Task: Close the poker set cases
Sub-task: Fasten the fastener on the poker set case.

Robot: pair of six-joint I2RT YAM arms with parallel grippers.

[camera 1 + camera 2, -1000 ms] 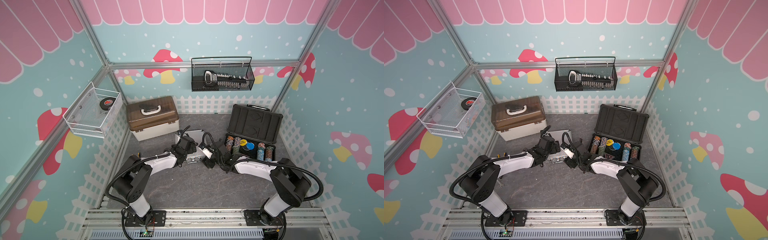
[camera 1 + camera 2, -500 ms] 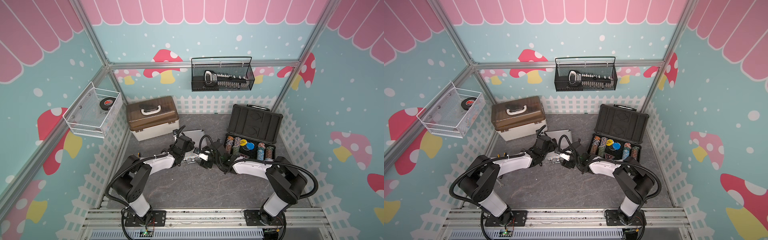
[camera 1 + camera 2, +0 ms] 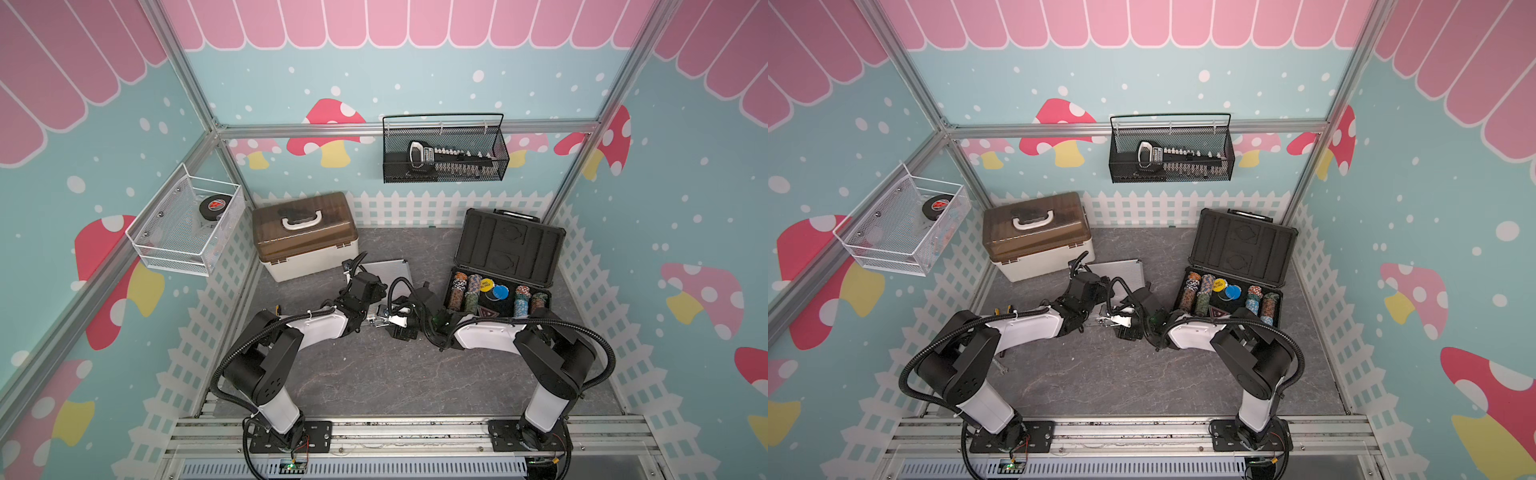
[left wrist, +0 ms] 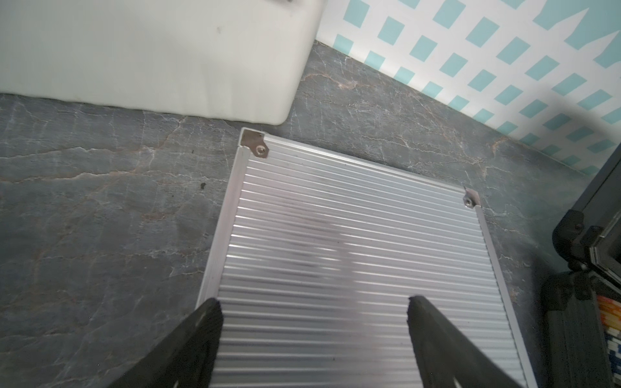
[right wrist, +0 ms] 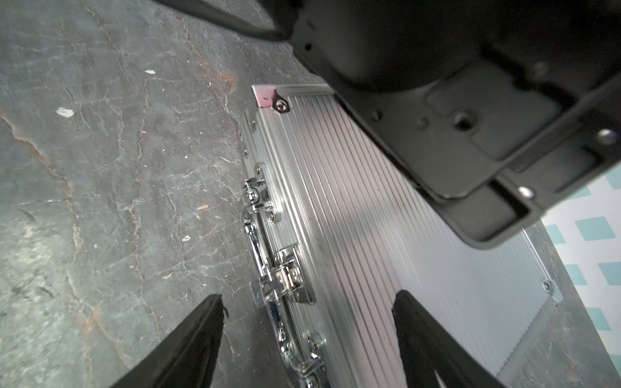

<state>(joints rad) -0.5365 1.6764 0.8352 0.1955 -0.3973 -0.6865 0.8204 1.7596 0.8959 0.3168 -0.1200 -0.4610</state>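
Note:
The small silver ribbed poker case (image 3: 388, 270) (image 3: 1121, 270) lies flat mid-table with its lid down. My left gripper (image 4: 314, 302) hovers open over the ribbed lid (image 4: 353, 235), nothing between its fingers. My right gripper (image 5: 307, 299) is open at the case's front edge, one finger over the table and one over the lid, with a chrome latch (image 5: 285, 278) and the handle (image 5: 257, 242) between them. The larger dark poker case (image 3: 509, 249) (image 3: 1241, 245) stands open at the right, lid upright, rows of chips (image 3: 465, 291) showing in its base.
A cream box with a brown lid (image 3: 305, 237) stands just behind and left of the silver case. A white wire basket (image 3: 183, 224) hangs on the left wall. A black mesh basket (image 3: 444, 153) hangs on the back wall. A white picket fence (image 3: 415, 208) rings the table.
My right gripper has moved left to the silver case's front edge. The left gripper has shifted a little over the lid, its jaws slightly narrower. Both cases stay put.

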